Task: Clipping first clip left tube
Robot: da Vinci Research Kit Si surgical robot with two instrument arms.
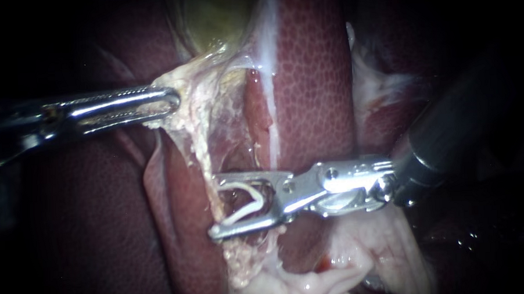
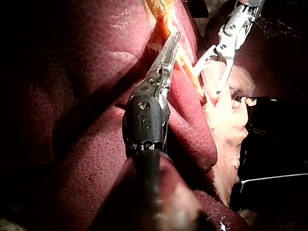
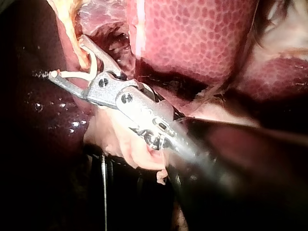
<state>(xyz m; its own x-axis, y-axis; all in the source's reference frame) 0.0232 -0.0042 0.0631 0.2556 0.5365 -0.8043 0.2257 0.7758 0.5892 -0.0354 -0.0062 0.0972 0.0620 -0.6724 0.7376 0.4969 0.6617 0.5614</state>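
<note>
The left instrument's (image 1: 170,101) claw, clamped on pale tissue (image 1: 191,103), stretches it so the right instrument's (image 1: 213,205) claw, spread wide gripping a white clip (image 1: 247,208), can straddle the tube (image 1: 201,155).

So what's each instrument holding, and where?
Left instrument grips the pale tissue by its edge, below the gallbladder; right instrument carries an open white clip between its jaws.

Endoscope close over liver (image 1: 312,75), wrist cameras behind left instrument (image 2: 172,41), right instrument (image 3: 67,57) (both close), liver shared
</note>
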